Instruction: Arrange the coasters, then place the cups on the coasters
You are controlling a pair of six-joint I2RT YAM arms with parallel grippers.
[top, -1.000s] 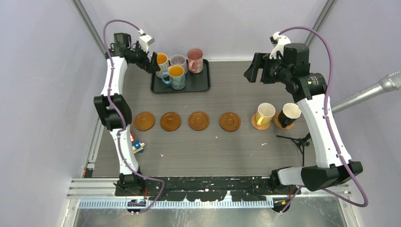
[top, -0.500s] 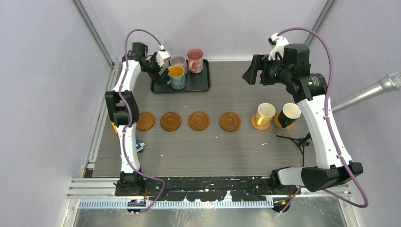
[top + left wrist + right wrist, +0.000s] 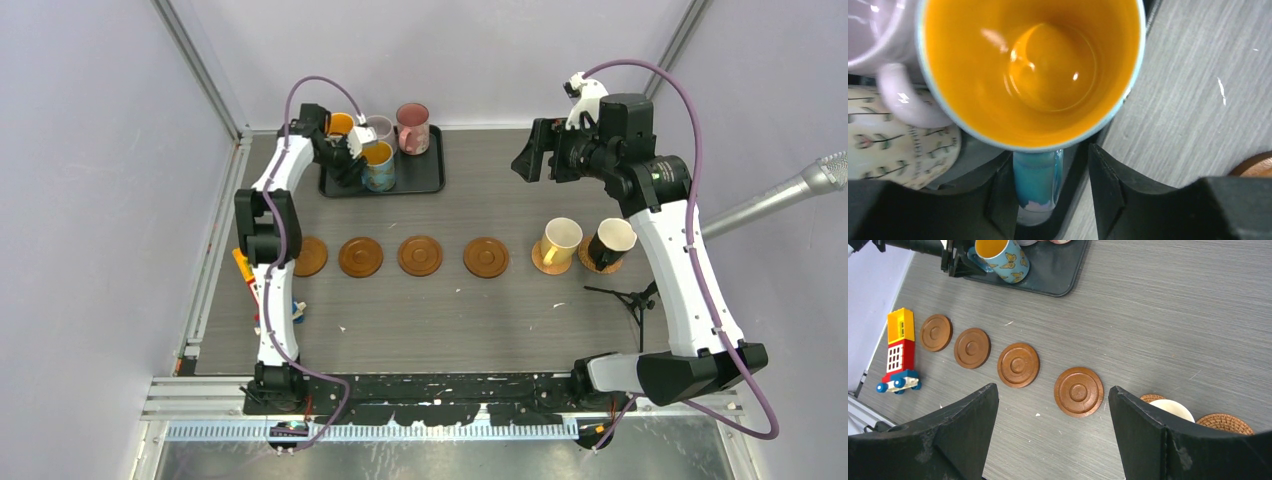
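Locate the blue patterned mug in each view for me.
Top external: mug at upper left, on the left part of the tray.
Left wrist: mug fills the upper picture, orange inside showing.
Right wrist: mug at the top edge, left of centre.
Shared landmark: the black tray beneath it.

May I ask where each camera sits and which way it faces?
Top external: overhead behind the bases, facing the table; both arms.
Left wrist: on left gripper, facing into the blue butterfly mug; fingers flank its handle.
Right wrist: on right gripper, facing down at four bare coasters; open fingers.
All three share that mug.
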